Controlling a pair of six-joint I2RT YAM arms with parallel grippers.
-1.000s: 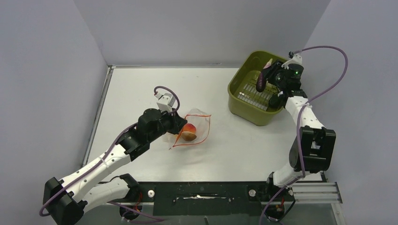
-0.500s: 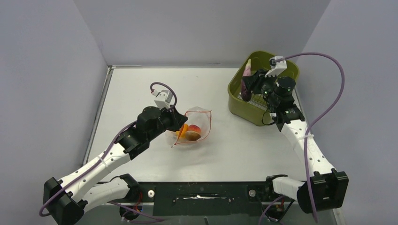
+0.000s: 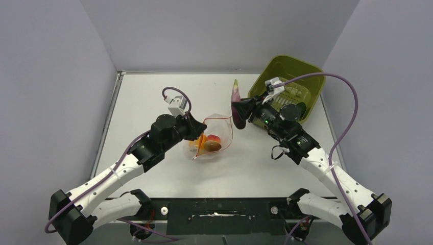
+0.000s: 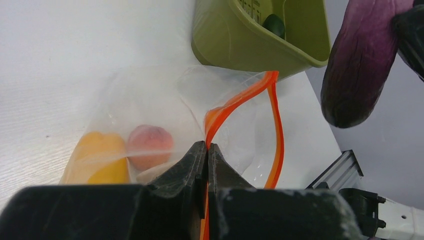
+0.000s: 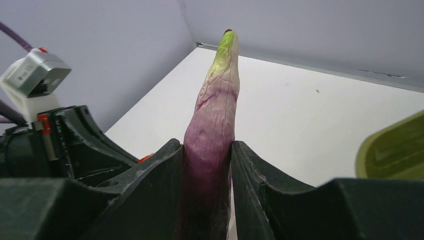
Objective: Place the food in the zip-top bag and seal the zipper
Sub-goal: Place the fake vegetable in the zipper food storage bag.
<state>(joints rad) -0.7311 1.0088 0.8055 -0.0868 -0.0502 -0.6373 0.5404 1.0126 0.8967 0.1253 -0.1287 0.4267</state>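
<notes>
bag [image 4: 150, 100] lies mid-table, unsealed, zipper [image 4: 276, 130] spread into an open loop, mouth on the basket side

inside it: yellow pepper [image 4: 97, 157] and red-orange fruit [image 4: 149, 144], touching, side by side at the closed end. a duller third piece [image 3: 212, 147] sits against them, can't tell what it is

my left pincer [image 4: 206, 150] is closed all the way, tips nipping the zipper at the far-left part of the mouth. the strip runs straight out from between the tips, and that edge looks raised off the table [image 3: 153, 92]

eggplant [image 5: 220, 90] is not in the bag. it's in the air just right of the open mouth, between bag and basket, standing roughly upright: green tip up and pointing away from me, thick purple end down. from the left wrist view its rounded end hangs above and to the right of the zipper loop, not touching it

my right pincer [image 5: 206, 150] has it clamped, jaws partway apart, one finger on each side of the thick purple part, both pressed onto the skin

green basket [image 4: 235, 45] stands at the far right of the table, beyond the bag, near it but not touching. a dark green piece [image 4: 274, 24] lies inside it

my left arm reaches in from the near left, my right from the near right, both pincers close to the bag mouth
</notes>
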